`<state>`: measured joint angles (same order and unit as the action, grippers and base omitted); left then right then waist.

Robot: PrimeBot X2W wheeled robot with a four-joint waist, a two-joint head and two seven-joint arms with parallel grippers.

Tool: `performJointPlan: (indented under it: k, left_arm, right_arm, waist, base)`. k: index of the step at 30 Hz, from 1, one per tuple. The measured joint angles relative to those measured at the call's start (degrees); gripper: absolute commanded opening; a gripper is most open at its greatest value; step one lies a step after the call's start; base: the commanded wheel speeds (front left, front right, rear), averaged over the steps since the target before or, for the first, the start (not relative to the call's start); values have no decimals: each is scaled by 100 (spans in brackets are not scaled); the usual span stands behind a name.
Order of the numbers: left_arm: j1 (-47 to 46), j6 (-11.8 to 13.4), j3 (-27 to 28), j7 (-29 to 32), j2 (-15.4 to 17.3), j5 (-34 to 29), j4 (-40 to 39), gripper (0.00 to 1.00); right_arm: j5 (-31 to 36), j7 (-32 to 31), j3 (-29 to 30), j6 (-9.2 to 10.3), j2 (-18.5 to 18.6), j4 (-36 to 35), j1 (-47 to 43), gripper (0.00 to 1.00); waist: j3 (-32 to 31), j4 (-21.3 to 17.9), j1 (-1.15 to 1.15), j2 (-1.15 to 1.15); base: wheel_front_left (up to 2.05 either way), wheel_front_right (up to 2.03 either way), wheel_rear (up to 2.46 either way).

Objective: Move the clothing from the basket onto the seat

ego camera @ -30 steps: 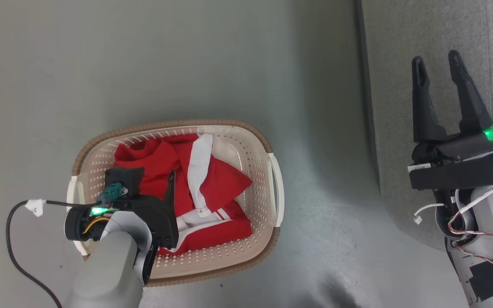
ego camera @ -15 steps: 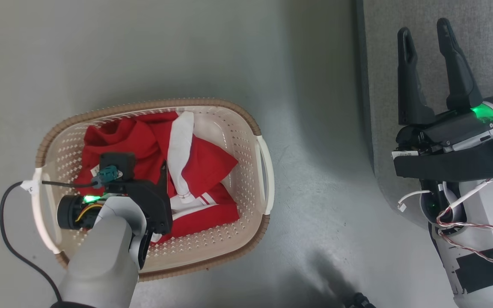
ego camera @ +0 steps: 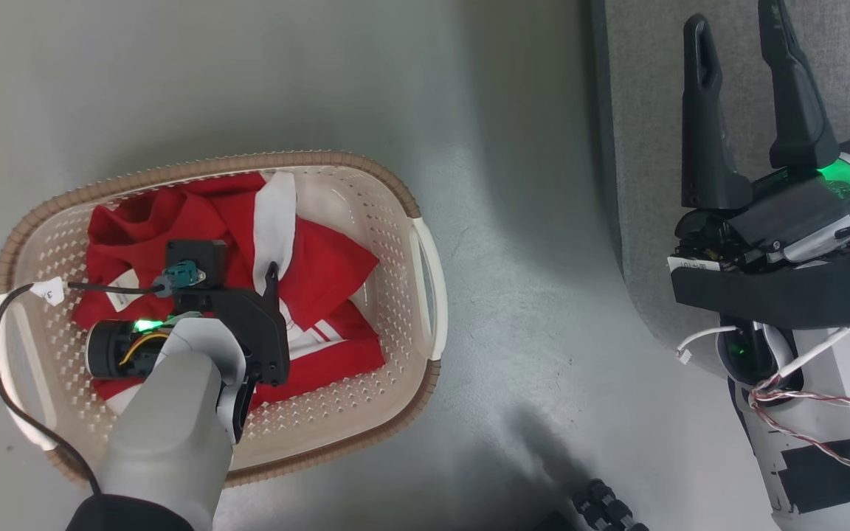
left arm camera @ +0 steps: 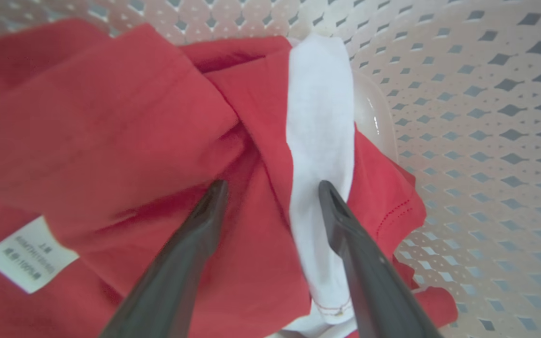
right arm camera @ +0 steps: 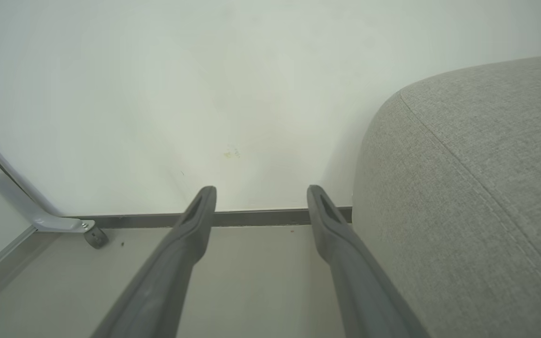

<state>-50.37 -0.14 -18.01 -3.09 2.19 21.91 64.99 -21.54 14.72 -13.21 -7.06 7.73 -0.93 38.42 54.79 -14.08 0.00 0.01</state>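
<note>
Left tool (left arm camera: 271, 188) advanced over crumpled red-white clothing (left arm camera: 111, 117).

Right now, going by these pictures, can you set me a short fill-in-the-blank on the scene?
1. The clothing, red with a ____ band, lies in the basket.
2. The fingers of the left gripper, pointing at the clothing, are ____.
3. The fabric of the seat is ____.
4. The fingers of the right gripper hold ____.
Missing words: white; open; grey; nothing.
</note>
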Motion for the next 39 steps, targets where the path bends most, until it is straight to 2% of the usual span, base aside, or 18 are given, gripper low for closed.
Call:
performJointPlan:
  k: [11,12,13,14,15,26,39]
  left_arm:
    - [-121,65,-96,99,4,21,315,100]
    - [-121,65,-116,104,7,21,326,97]
    - [-124,64,-141,135,7,21,337,62]
    - [-127,63,-163,156,5,21,347,39]
    - [-135,63,-183,157,5,21,358,0]
    - [-223,-45,-320,107,5,231,375,0]
    - [16,-438,-722,-468,5,207,237,0]
  right_arm:
    - [76,0,22,-1,-5,-292,-15,100]
    - [76,1,30,-1,-5,-299,-15,100]
    - [77,0,36,0,-5,-301,-16,100]
    - [83,1,41,-1,-5,-302,-16,100]
    - [90,0,43,-1,-5,-302,-16,100]
    - [90,0,74,-1,-2,-293,-16,100]
    - [88,0,76,-1,63,-140,-24,100]
  waist:
    - [131,-147,0,-1]
    - [135,-152,0,-1]
    - [136,-156,0,-1]
    - [136,-159,0,-1]
    - [134,-161,-1,0]
    - [65,-110,-1,-1]
    - [-409,41,-1,-1]
  base:
    - [0,0,0]
    - [0,0,0]
    - [0,0,0]
    - [0,0,0]
    - [0,0,0]
    - [0,0,0]
    - [0,0,0]
